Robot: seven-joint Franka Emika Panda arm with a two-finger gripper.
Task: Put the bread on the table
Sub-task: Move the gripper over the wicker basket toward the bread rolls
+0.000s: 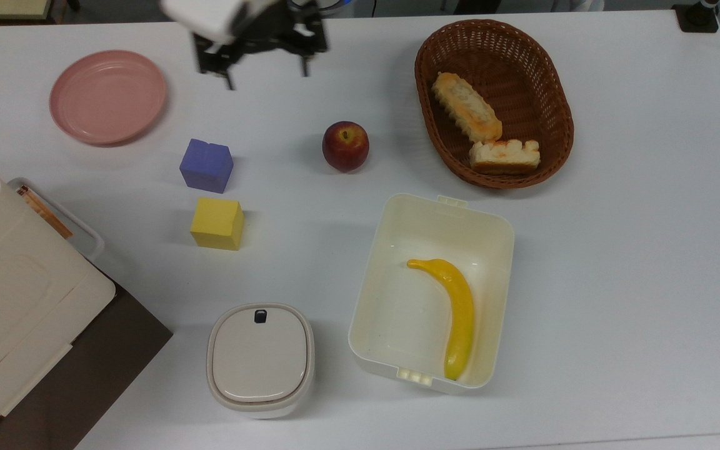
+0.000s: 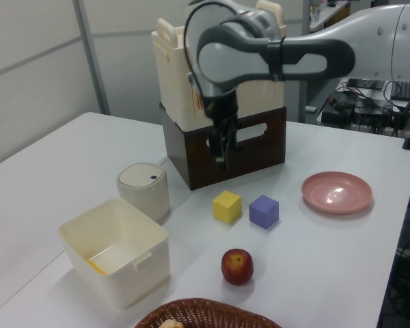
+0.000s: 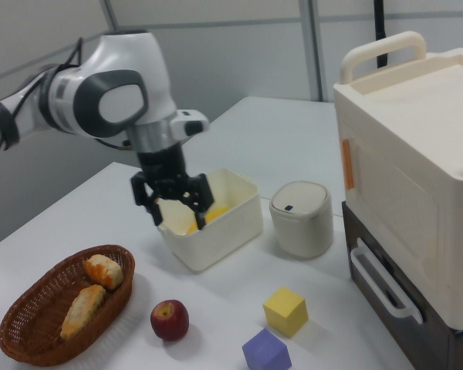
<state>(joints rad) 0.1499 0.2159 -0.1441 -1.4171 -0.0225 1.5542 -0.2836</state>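
Hanging spread apart and empty, the black two-finger gripper (image 1: 266, 74) hovered above the big white desk (image 1: 635, 250). Out to the top view's right, well apart, the short chunky toasted bread (image 1: 504, 156) lay in the brown wicker basket (image 1: 550, 75), long axis across that view, just beside the longer ridged loaf (image 1: 465, 107).

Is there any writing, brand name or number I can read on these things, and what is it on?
None: no word, number or brand can be read.
The orange strip on the cream case is too small to tell if it bears text.
The lidded container bears a plain dark square, no letters.
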